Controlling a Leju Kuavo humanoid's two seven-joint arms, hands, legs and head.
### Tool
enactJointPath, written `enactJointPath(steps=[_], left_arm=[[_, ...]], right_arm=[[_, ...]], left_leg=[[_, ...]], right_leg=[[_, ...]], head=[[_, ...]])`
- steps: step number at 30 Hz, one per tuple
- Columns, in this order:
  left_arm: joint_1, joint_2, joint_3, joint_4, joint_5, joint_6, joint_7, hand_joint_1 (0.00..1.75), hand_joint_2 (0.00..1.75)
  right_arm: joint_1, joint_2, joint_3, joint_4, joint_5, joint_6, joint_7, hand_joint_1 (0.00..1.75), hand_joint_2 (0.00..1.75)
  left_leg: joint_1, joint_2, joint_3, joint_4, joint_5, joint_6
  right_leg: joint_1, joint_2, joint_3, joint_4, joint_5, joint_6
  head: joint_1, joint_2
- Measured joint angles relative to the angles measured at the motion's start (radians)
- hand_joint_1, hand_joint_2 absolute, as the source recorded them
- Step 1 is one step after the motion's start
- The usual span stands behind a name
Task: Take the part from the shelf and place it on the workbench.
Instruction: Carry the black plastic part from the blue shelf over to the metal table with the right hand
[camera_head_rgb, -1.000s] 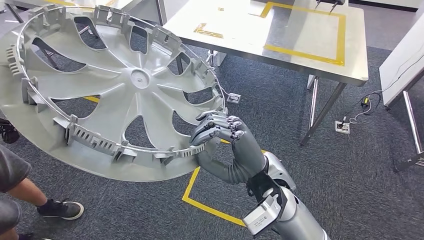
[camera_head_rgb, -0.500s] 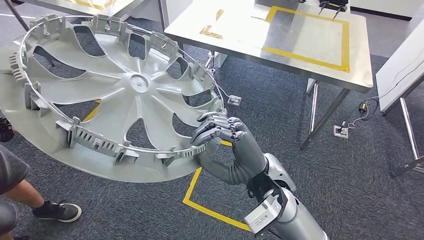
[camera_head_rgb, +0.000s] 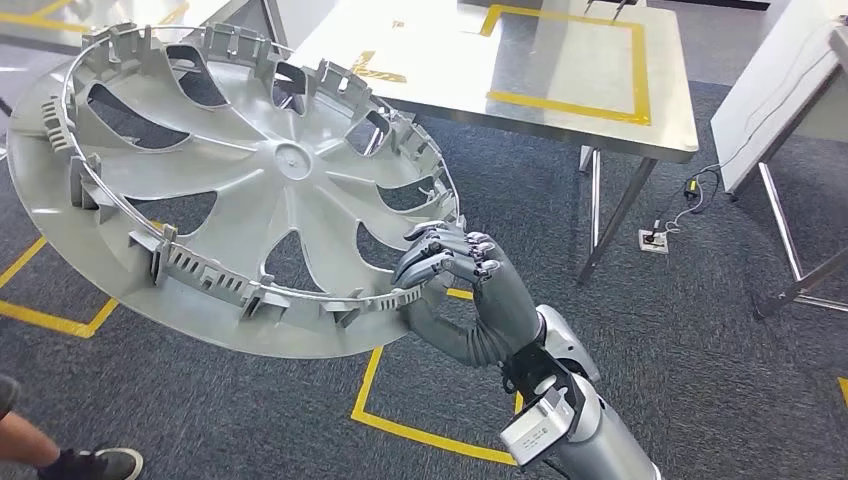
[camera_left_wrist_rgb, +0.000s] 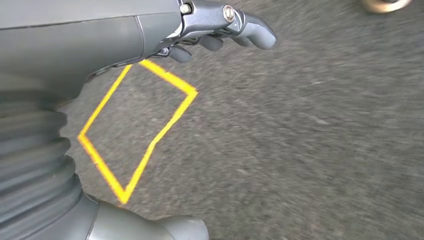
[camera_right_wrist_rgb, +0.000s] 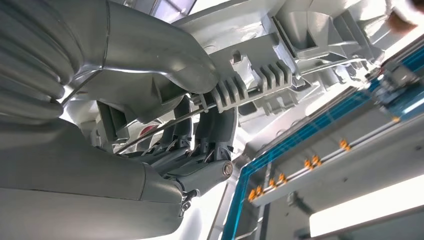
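The part (camera_head_rgb: 250, 180) was a big round wheel cover made of pale grey plastic. It was shaped like a dish, with curved spokes running out from a small round hub and long holes between them. Little ribbed clips stood up all around its rim, and a thin wire ring ran through them. It was held up in the air, tilted, above the floor (camera_head_rgb: 700, 380), and apart from the tabletop (camera_head_rgb: 560, 70).

The right hand (camera_head_rgb: 470, 285) gripped the part at its near rim. Its dark fingers (camera_head_rgb: 445, 255) curled over the edge and the thick grey thumb pressed from below. In the right wrist view the fingers (camera_right_wrist_rgb: 210, 135) hooked around the wire and a ribbed clip of the part (camera_right_wrist_rgb: 300, 35).

The left hand (camera_left_wrist_rgb: 220, 25) hung over the floor (camera_left_wrist_rgb: 300, 150). Its fingers were open with nothing in them.

The tabletop was shiny metal, flat and smooth, with a yellow tape box (camera_head_rgb: 570, 60) marked on it. It stood on thin metal legs (camera_head_rgb: 610, 215) past the part. The floor was dark grey carpet, rough and speckled, with yellow tape lines (camera_head_rgb: 400, 410) stuck on it. A white socket box with a cable (camera_head_rgb: 655, 240) lay on the floor by the legs. Another table's legs (camera_head_rgb: 790, 250) stood at the right side. A person's shoe (camera_head_rgb: 95, 465) was at the lower left corner, near the part's low edge.
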Motion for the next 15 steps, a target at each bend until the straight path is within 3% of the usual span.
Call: enactJointPath(steps=[2,3,4,5,6,7,9,10,12,13,15], left_arm=[[0.002,0.000,0.000,0.000,0.003,0.000,-0.002,0.00,1.75],[0.003,0.000,0.000,0.000,0.004,0.000,-0.002,0.00,1.75],[0.005,0.001,0.000,0.000,0.005,0.000,-0.003,0.00,1.75],[0.005,0.001,0.000,0.000,0.006,0.000,-0.003,0.00,1.75],[0.005,0.002,0.000,0.000,0.006,0.000,-0.004,0.00,1.75],[0.005,0.002,0.000,0.000,0.006,0.000,-0.004,0.00,1.75],[0.005,0.003,0.000,0.000,0.005,0.000,-0.005,0.00,1.75],[0.005,0.003,0.000,0.000,0.005,0.000,-0.005,0.00,1.75],[0.003,0.002,-0.001,0.000,0.005,0.000,-0.004,0.00,1.75],[0.003,0.002,-0.001,0.000,0.005,0.000,-0.004,0.00,1.75],[0.002,0.002,-0.001,0.000,0.005,0.000,-0.004,0.00,1.75]], right_arm=[[0.002,0.000,0.000,0.002,-0.002,-0.001,-0.002,1.75,1.75],[0.005,0.000,0.000,0.003,-0.003,-0.001,-0.003,1.75,1.75],[0.009,0.000,0.000,0.003,-0.004,-0.002,-0.003,1.75,1.75],[0.013,0.000,0.000,0.003,-0.004,-0.002,-0.002,1.75,1.75],[0.016,0.000,0.000,0.003,-0.004,-0.002,-0.002,1.75,1.75],[0.018,0.000,0.000,0.003,-0.004,-0.003,-0.002,1.75,1.75],[0.017,0.000,0.000,0.003,-0.005,-0.004,-0.003,1.75,1.75],[0.017,0.000,0.000,0.003,-0.005,-0.005,-0.003,1.75,1.75],[0.018,0.000,0.000,0.003,-0.005,-0.006,-0.004,1.75,1.75],[0.018,0.000,-0.001,0.003,-0.005,-0.006,-0.004,1.75,1.75],[0.016,0.000,-0.002,0.003,-0.005,-0.006,-0.005,1.75,1.75]], left_leg=[[0.002,-0.034,-0.067,0.130,-0.054,-0.006],[0.003,-0.038,-0.100,0.184,-0.067,-0.007],[0.003,-0.039,-0.120,0.209,-0.061,-0.008],[0.003,-0.041,-0.121,0.192,-0.035,-0.009],[0.004,-0.048,-0.103,0.139,0.007,-0.008],[0.007,-0.065,-0.076,0.069,0.047,-0.008],[0.011,-0.106,-0.028,-0.040,0.087,-0.005],[0.012,-0.118,-0.019,-0.060,0.087,-0.002],[0.010,-0.107,-0.016,-0.064,0.082,0.010],[0.010,-0.099,-0.013,-0.066,0.082,0.018],[0.012,-0.083,-0.005,-0.073,0.082,0.031]], right_leg=[[-0.002,0.021,0.004,0.000,-0.003,-0.006],[-0.002,0.035,0.006,0.000,-0.005,-0.007],[-0.003,0.049,0.009,0.001,-0.007,-0.006],[-0.004,0.063,0.013,0.002,-0.010,-0.004],[-0.005,0.077,0.018,0.003,-0.014,0.000],[-0.007,0.089,0.022,0.005,-0.019,0.004],[-0.009,0.112,0.021,0.013,-0.027,0.016],[-0.010,0.123,0.018,0.014,-0.028,0.023],[-0.013,0.140,0.013,0.012,-0.027,0.036],[-0.013,0.133,0.013,0.015,-0.030,0.042],[-0.011,0.087,-0.013,0.070,-0.060,0.052]], head=[[-0.003,0.000],[-0.003,0.000],[-0.003,0.000],[-0.003,0.000],[-0.003,0.000],[-0.003,0.000],[-0.005,0.000],[-0.005,0.000],[-0.006,0.000],[-0.005,0.000],[0.001,0.000]])
